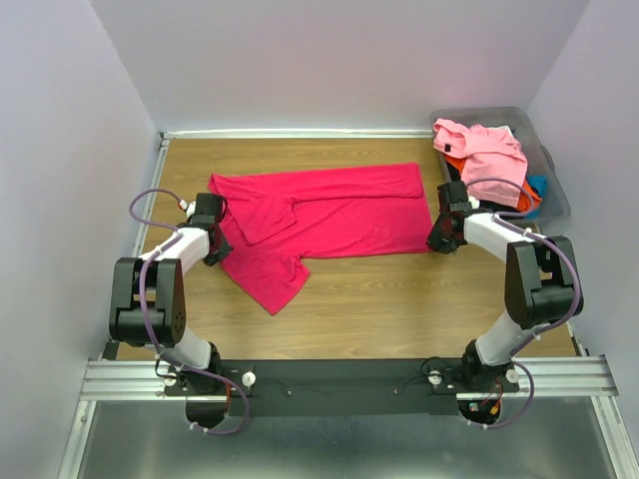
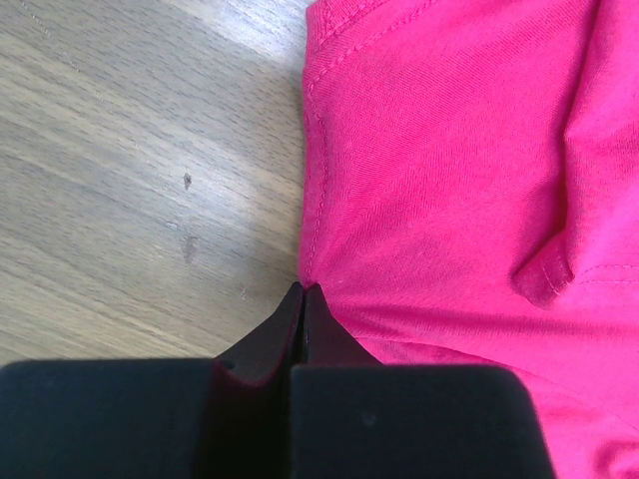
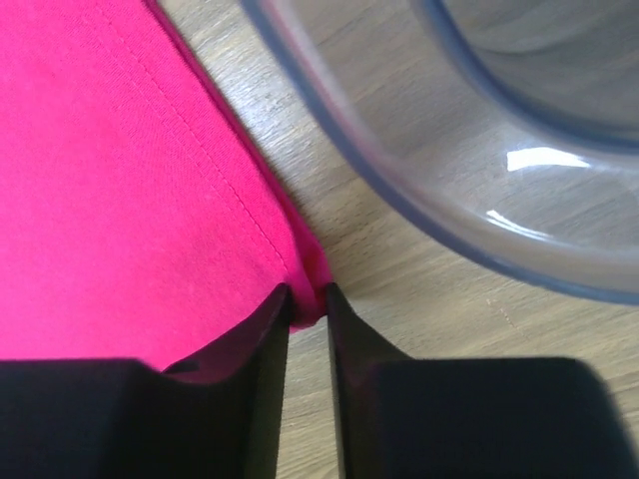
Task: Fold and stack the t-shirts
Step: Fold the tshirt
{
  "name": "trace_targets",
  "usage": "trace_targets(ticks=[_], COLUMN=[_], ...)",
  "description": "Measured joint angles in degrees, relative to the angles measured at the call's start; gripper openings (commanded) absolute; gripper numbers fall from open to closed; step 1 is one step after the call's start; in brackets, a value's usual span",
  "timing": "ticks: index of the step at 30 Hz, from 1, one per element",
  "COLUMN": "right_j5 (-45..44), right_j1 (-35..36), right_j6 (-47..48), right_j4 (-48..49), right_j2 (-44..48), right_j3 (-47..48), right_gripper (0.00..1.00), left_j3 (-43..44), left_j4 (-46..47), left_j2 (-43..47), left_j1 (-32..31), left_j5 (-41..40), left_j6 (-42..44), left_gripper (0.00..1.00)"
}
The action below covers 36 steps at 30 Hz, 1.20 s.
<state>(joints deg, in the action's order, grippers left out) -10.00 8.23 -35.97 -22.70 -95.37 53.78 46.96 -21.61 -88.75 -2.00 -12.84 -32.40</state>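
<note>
crimson t-shirt (image 1: 329,212) flat, hem edge between right gripper (image 3: 308,299) jaws

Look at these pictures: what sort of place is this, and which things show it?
Probably a robot test cell, not a home: plain walls box in a wooden table, two arms are bolted to a metal rail, and a bin holds spare shirts.

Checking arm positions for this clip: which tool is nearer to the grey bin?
Right. The right tool sits at the crimson t-shirt's hem corner, just beside the bin. The left tool is at the shirt's opposite end, far across the table.
</note>
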Motion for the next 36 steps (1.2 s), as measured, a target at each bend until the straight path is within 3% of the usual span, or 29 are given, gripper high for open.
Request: trace_targets(ticks=[5,9,22,36], right_j5=[0.09,-0.31,-0.94,-0.68], right_j1=[-0.09,-0.55,-2.62,-2.71], right_j6=[0.13,1.25,6.62,10.71], right_j4=[0.68,-0.11,-7.1,-10.25], right_j2=[0.17,0.98,4.98,-0.52], right_j3=[-0.33,-0.81,-0.66,12.07], right_gripper=[0.04,0.01,0.01,0.01], left_j3=[0.2,0.28,1.29,11.15], left_j4=[-0.94,-2.25,-10.84,-12.22], left_j2=[0.02,0.26,5.84,3.82], left_j1=[0.11,0.55,4.04,4.17], left_j5=[0.0,0.02,3.3,5.51], left_j6=[-0.17,-0.26,-0.04,1.62], left_gripper=[0.0,0.0,0.0,0.0])
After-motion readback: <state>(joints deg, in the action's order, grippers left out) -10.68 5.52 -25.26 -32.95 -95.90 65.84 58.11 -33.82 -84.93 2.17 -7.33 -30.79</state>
